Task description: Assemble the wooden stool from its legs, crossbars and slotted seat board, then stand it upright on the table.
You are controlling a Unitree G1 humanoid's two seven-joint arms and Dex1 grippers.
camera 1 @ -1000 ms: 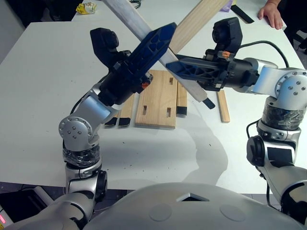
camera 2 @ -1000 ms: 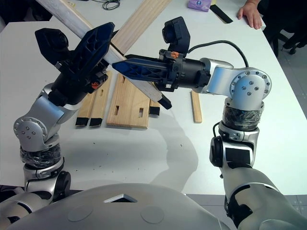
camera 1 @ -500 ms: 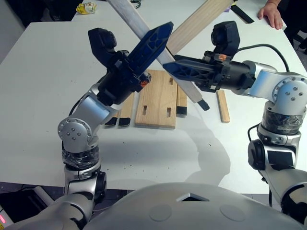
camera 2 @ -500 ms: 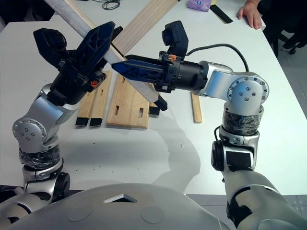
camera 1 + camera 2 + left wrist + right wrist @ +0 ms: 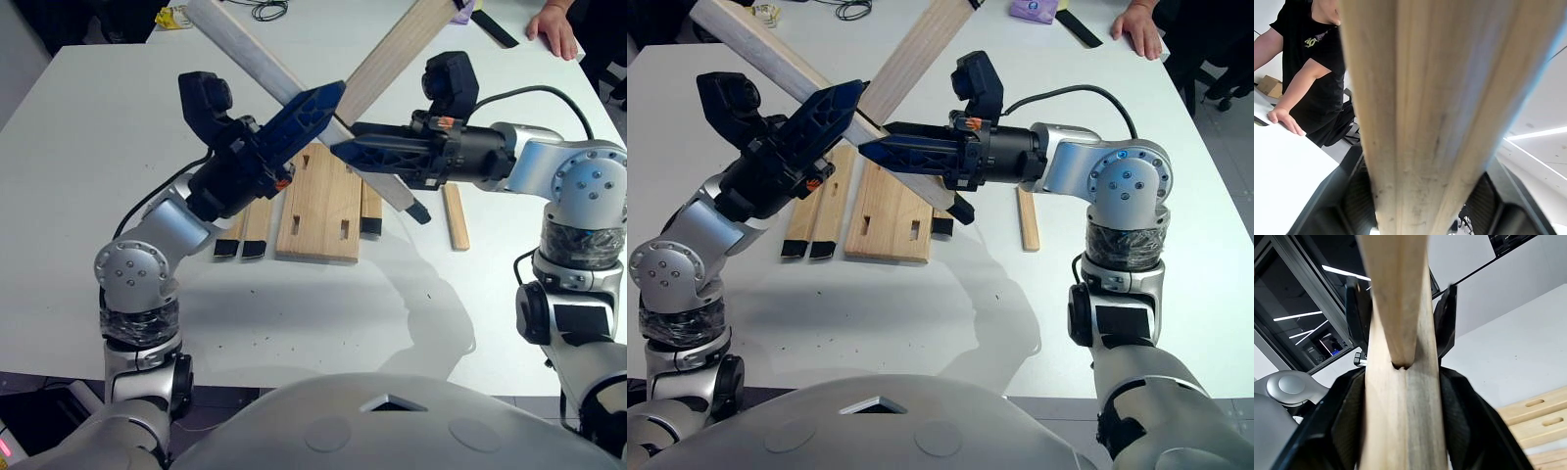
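Two wooden legs are joined in a T in the air above the table. My left gripper (image 5: pixel 326 98) is shut on the pale leg (image 5: pixel 397 49) (image 5: pixel 1420 122), which slants up to the left. My right gripper (image 5: pixel 345 151) is shut on the pale leg (image 5: pixel 245 49) (image 5: pixel 1403 421), which has a black foot (image 5: pixel 421 211) at its low end. Below them the slotted seat board (image 5: pixel 318 206) lies flat on the table. Two more black-tipped legs (image 5: pixel 247 230) lie along its left edge. Another piece (image 5: pixel 370 208) lies against its right edge. A short crossbar (image 5: pixel 456 217) lies further right.
The white table (image 5: pixel 98 147) has wide free room to the left and in front of the board. At the far edge lie a yellow item (image 5: pixel 176 15), a black strip (image 5: pixel 495 27), a purple item (image 5: pixel 1034 10) and a cable (image 5: pixel 854 8).
My left arm has moved only a little, and the tan leg slants much as before. My right gripper has barely moved, and the pale leg's upper end has moved left.
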